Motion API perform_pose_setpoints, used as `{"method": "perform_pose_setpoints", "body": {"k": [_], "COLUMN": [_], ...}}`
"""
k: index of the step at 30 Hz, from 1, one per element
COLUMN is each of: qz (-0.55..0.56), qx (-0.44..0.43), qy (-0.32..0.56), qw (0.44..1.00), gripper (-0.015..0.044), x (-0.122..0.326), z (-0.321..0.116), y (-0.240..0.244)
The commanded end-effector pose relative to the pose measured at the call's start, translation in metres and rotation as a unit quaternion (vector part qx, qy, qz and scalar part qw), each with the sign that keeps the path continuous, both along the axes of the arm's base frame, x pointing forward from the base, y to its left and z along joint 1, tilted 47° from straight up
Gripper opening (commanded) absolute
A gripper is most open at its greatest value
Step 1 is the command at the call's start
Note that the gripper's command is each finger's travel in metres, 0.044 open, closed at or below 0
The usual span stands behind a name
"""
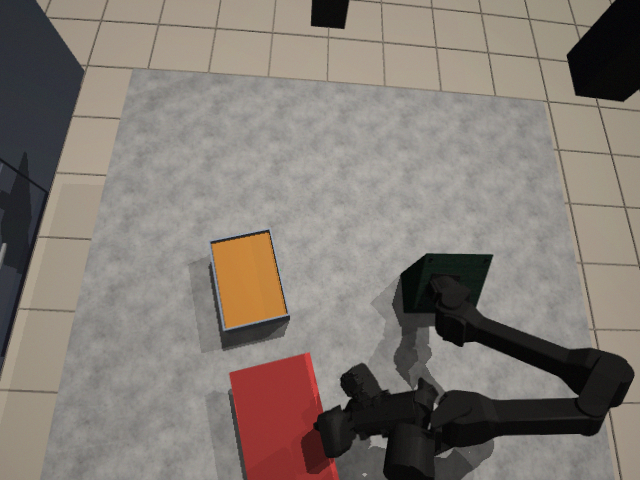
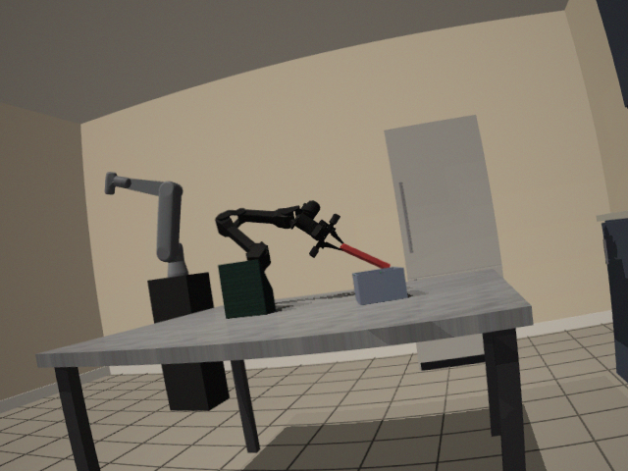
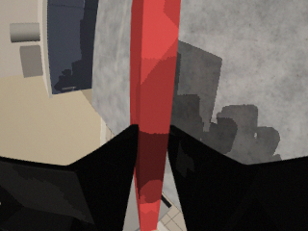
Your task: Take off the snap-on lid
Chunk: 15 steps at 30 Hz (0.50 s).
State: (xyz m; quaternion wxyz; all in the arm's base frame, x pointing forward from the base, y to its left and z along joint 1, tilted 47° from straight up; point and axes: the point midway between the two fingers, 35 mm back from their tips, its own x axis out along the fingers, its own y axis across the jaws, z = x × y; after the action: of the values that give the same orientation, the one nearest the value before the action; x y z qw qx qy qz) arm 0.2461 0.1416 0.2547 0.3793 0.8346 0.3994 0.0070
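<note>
The red lid [image 1: 273, 408] [image 2: 364, 255] [image 3: 156, 96] is in the air, off the box, beside it in the top view. It slopes down away from the gripper in the exterior view. My gripper [image 2: 340, 246] [image 3: 152, 131] is shut on one edge of the lid, with a black finger on each side of it in the wrist view. The storage box [image 1: 250, 281] [image 2: 381, 286] stands upright and open on the table [image 1: 336, 170] [image 2: 304, 329], its blue-grey walls around an orange inside. The lid's lower part in the top view is cut off by the frame edge.
A dark green block [image 1: 478, 273] [image 2: 240, 289] stands on the table under the arm's base. A grey robot arm [image 2: 169, 223] on a black pedestal [image 2: 180, 298] stands behind the table. A dark blue cabinet [image 1: 31, 77] is beyond the table's left edge in the top view.
</note>
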Motion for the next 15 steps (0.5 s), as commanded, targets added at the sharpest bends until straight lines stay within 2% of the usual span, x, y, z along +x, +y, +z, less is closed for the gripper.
{"method": "perform_pose_setpoints", "body": {"k": [1, 15], "qz": [-0.006, -0.006], "qx": [0.0, 0.001], "qy": [-0.001, -0.001], "qw": [1.0, 1.0], "gripper": [0.0, 0.0], "x": [0.0011, 0.0004], "z": [-0.0025, -0.0098], "y": [0.001, 0.0092]}}
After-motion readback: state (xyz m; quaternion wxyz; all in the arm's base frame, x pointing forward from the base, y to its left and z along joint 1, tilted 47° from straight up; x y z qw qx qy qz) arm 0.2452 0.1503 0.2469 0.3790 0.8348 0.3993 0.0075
